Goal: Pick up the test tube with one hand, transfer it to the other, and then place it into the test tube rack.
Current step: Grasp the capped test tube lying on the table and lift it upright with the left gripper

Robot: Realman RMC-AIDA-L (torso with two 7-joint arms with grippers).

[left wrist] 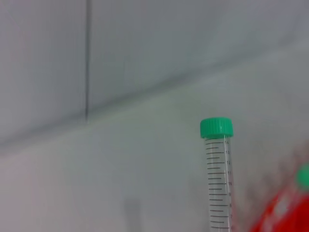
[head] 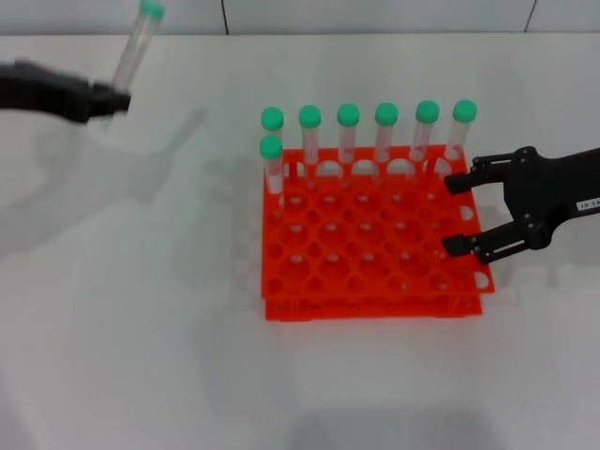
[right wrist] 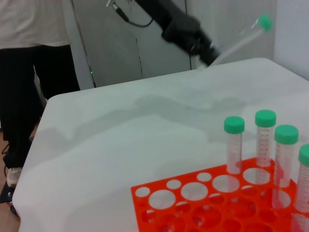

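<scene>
Head view showed my left gripper (head: 111,98) pinching the slim, clear, green-capped plastic test tube (head: 137,49) low; light, slippery. Right gripper (head: 455,214) spread.

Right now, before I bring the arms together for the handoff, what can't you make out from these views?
- Left gripper: the head view shows it holding the test tube, but the pads are too small and dark to make out; the left wrist view's edge cuts off the tube's lower end.
- Test tube rack: the right gripper, open over its right edge, hides holes there; the right wrist view's edges crop the rack.
</scene>
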